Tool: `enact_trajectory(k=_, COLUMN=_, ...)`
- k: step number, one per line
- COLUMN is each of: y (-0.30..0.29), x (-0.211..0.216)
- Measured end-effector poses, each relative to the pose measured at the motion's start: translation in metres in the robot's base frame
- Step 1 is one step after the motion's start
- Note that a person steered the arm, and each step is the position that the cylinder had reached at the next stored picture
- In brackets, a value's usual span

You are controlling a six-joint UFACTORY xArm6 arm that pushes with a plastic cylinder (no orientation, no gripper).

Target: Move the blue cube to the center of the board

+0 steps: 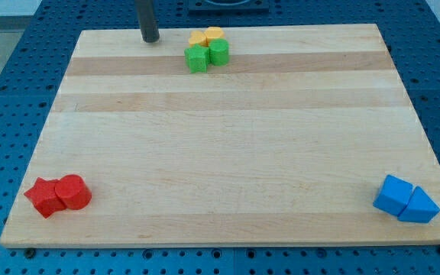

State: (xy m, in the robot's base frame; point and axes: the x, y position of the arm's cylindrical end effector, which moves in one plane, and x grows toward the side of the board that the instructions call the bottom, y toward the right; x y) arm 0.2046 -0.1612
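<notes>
The tip (151, 38) sits at the view's top, a little left of centre, planted on the table (228, 153) just left of the cluster of yellow blocks (207, 36) and green blocks (207, 55). There is no gripper on this arm, only the bare rod, so nothing is clasped or released here; it touches no block at the moment. The blue cube (393, 195) waits far off in the view's bottom right corner, pressed up against a blue wedge-shaped block (419, 206) on its right side. So the cube lies well apart from the tip, diagonally down and to the right, nearly the whole table away. The cube looks turned a little, one corner aimed toward the view's bottom; it has no real long axis. The centre of the table lies up and to the left of the cube, so the tip probably needs to swing round to the cube's lower right, where the wedge crowds it. The red blocks (58, 195) at bottom left stay out of play.
</notes>
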Motion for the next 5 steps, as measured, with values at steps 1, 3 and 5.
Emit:
enact_trajectory(k=1, y=-0.02, x=0.057)
enact_trajectory(k=3, y=0.013, x=0.186)
enact_trajectory(k=5, y=0.043, x=0.194)
